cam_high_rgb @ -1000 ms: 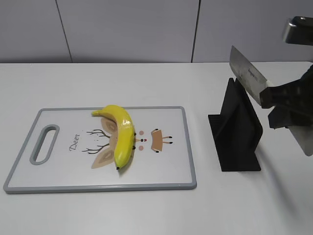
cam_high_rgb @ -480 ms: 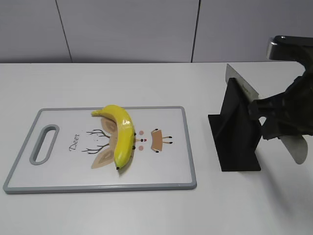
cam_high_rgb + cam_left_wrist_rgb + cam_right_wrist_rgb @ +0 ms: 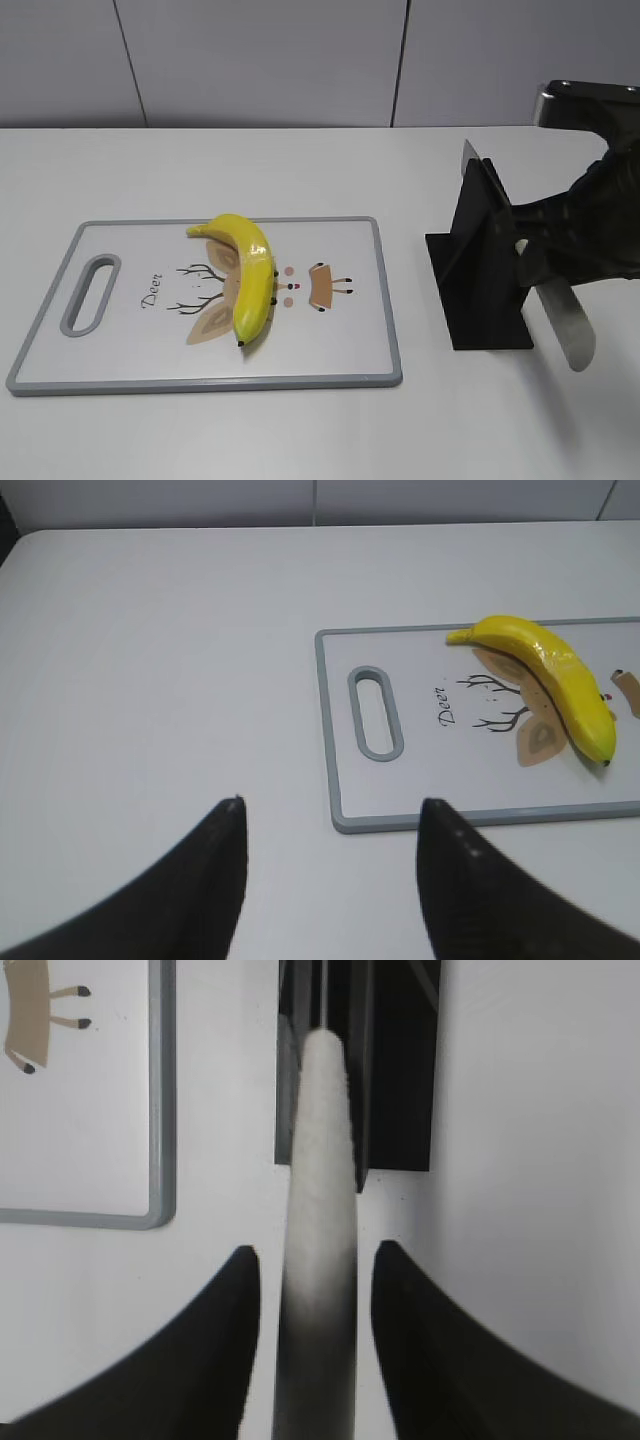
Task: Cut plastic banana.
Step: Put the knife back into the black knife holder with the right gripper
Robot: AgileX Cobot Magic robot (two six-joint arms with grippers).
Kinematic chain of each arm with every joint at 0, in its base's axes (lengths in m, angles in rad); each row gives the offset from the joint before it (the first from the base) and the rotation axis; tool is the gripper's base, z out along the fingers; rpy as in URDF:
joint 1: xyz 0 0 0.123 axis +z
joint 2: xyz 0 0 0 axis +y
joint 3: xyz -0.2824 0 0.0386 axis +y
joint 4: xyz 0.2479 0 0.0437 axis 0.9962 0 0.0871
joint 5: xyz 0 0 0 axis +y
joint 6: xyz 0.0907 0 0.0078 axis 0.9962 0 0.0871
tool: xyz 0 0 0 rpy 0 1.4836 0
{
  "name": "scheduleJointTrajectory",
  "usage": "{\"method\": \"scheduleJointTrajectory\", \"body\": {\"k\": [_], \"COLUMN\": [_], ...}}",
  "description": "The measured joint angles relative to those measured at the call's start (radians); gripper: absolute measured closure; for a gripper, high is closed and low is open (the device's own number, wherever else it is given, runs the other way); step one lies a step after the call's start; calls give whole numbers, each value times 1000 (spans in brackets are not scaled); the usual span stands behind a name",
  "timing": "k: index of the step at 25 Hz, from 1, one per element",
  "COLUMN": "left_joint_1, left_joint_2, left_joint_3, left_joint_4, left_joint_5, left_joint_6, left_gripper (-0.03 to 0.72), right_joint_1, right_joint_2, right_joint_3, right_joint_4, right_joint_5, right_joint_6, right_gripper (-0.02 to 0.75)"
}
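Observation:
A yellow plastic banana [image 3: 248, 275] lies whole on the white, grey-rimmed cutting board [image 3: 120, 340]; both also show in the left wrist view, banana [image 3: 555, 675] and board [image 3: 420, 780]. The knife's blade [image 3: 470, 158] sits in the black stand [image 3: 485, 270], and its pale handle [image 3: 567, 325] sticks out to the lower right. My right gripper [image 3: 315, 1250] straddles the handle [image 3: 322, 1160] with a gap on each side of it, so it is open. My left gripper [image 3: 330, 802] is open and empty above the bare table, left of the board's handle end.
The black stand [image 3: 400, 1060] stands on the white table right of the board. My right arm [image 3: 600, 220] fills the right edge of the exterior view. A grey wall runs along the back of the table.
The knife, held high above the stand a second ago, has come down with its blade into the stand. The right gripper dropped with it. Banana and board have not moved.

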Motion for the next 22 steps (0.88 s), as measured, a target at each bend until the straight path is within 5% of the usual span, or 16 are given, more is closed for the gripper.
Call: {"method": "scheduleJointTrajectory", "body": {"k": [5, 8, 22], "left_joint_1": [0, 0, 0], "left_joint_2": [0, 0, 0], "left_joint_3": [0, 0, 0], "left_joint_4": [0, 0, 0], "left_joint_5": [0, 0, 0], "left_joint_6": [0, 0, 0], "left_gripper": [170, 170, 160], "right_joint_1": [0, 0, 0], "right_joint_2": [1, 1, -353], "right_joint_3": [0, 0, 28], "right_joint_4": [0, 0, 15], "right_joint_5": [-16, -16, -28], "right_joint_6": [-2, -3, -335], "right_gripper": [209, 117, 94]}}
